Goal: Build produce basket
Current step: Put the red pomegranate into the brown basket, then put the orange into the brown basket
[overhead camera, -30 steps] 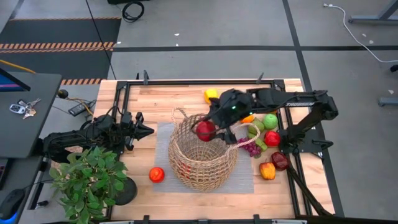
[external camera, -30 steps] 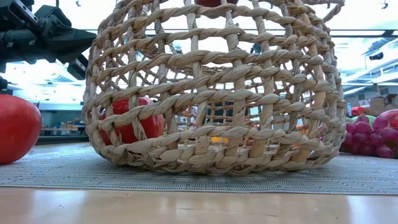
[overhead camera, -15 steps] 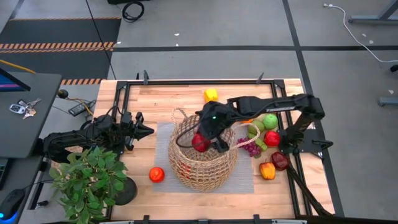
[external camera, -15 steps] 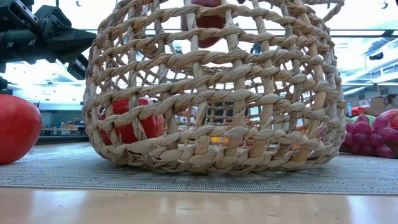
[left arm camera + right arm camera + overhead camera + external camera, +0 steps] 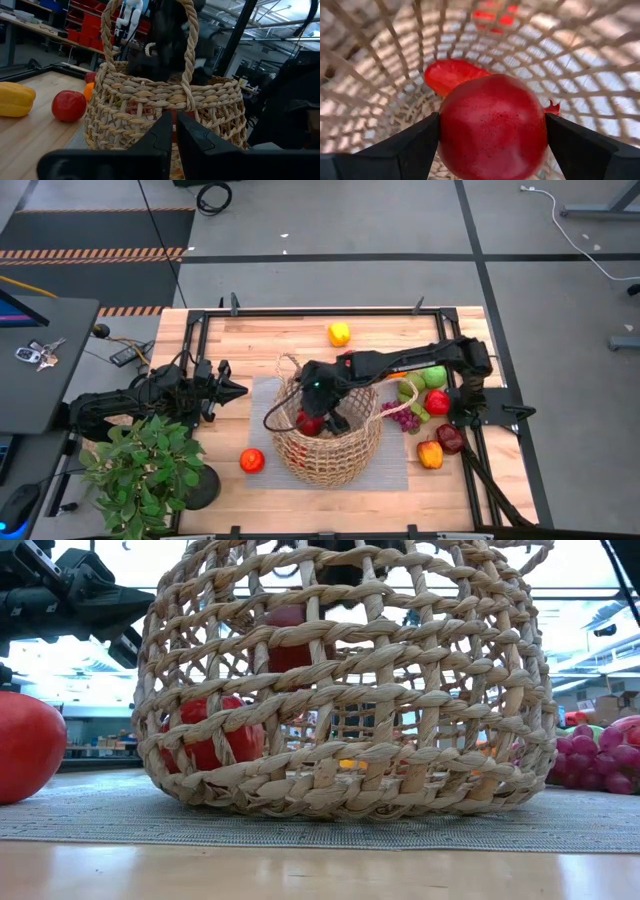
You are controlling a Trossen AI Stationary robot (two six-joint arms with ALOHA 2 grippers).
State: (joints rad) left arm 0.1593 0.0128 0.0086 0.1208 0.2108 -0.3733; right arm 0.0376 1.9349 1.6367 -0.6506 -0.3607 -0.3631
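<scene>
The right gripper (image 5: 318,420) is inside the basket (image 5: 350,460), clamped on a dark red fruit (image 5: 492,127) above one red piece (image 5: 447,75) already down there, while most produce (image 5: 425,395) waits outside, behind its arm.

Upright wicker basket (image 5: 330,445) holds red fruit (image 5: 492,127); other produce (image 5: 430,395) beside it.

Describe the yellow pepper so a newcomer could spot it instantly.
Start at the big wicker basket in the table's middle. Look past its far rim to bare wood: the yellow pepper lies there near a red fruit, apart from the produce heap on the right, the only all-yellow piece.
</scene>
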